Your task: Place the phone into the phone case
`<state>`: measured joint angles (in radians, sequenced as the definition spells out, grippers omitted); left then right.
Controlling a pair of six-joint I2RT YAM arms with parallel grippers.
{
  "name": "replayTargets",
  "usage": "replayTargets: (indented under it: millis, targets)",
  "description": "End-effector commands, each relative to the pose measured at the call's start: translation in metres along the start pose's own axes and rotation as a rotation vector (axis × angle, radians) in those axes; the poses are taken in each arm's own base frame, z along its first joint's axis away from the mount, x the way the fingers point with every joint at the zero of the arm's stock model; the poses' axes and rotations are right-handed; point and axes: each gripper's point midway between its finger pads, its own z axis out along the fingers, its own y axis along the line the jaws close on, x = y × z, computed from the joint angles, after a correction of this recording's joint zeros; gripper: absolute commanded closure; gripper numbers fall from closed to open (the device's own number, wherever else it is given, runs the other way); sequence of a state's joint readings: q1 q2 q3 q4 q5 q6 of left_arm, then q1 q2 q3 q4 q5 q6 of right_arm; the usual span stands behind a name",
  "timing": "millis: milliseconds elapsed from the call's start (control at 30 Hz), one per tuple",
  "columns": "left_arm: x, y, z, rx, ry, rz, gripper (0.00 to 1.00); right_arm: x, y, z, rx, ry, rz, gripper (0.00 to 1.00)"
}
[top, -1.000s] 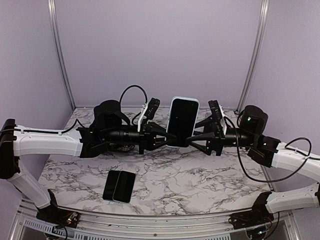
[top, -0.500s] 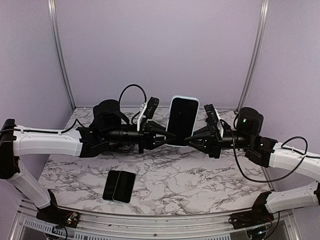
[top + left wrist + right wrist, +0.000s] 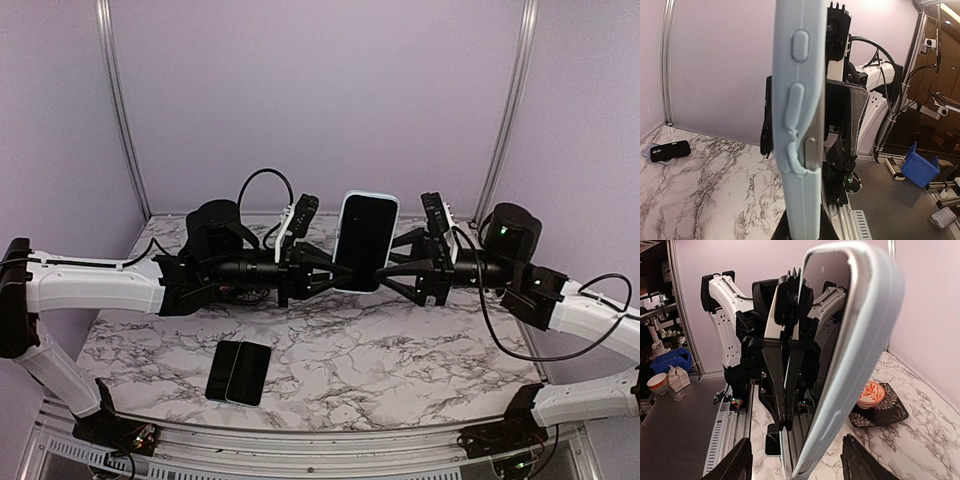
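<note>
Evidently seating was in hand: the left gripper (image 3: 325, 272) clamped the pale blue rubbery phone case (image 3: 800, 200) upright in mid-air, black-screened phone (image 3: 366, 240) inside (one edge bulging). The right gripper (image 3: 390, 268), jaws apart astride it, probably needed to press that edge home.

Quick count: two arms up, left arm (image 3: 100, 285) and right arm (image 3: 590, 318). That makes two grippers, left gripper (image 3: 335, 272) and right gripper (image 3: 386, 270). Between them is one phone (image 3: 365, 245), with one pale blue case (image 3: 795, 150) around it. One marble table (image 3: 400, 370) sits underneath. On it lie two dark flat pieces side by side, first slab (image 3: 222, 370) and second slab (image 3: 251, 373); phones or cases, I can't tell. Farther back there's one small red-patterned bowl (image 3: 871, 392), sitting on one dark square plate (image 3: 891, 414).
</note>
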<state>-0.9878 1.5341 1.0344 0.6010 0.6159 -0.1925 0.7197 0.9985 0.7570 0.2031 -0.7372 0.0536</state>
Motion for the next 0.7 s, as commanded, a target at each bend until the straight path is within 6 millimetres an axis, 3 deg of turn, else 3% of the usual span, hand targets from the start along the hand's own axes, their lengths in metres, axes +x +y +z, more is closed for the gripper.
replayTargets:
  millis: [0, 433, 667]
  targets:
    - [-0.035, -0.021, -0.006, 0.044, -0.106, 0.106, 1.00, -0.037, -0.002, -0.003, 0.036, -0.050, -0.086, 0.39]
    - [-0.026, -0.025, -0.006, 0.056, -0.089, 0.116, 1.00, -0.062, 0.002, -0.003, 0.016, -0.062, -0.174, 0.39]
    - [-0.020, -0.025, -0.006, 0.056, -0.077, 0.121, 1.00, -0.069, 0.004, -0.002, -0.003, -0.049, -0.190, 0.51]
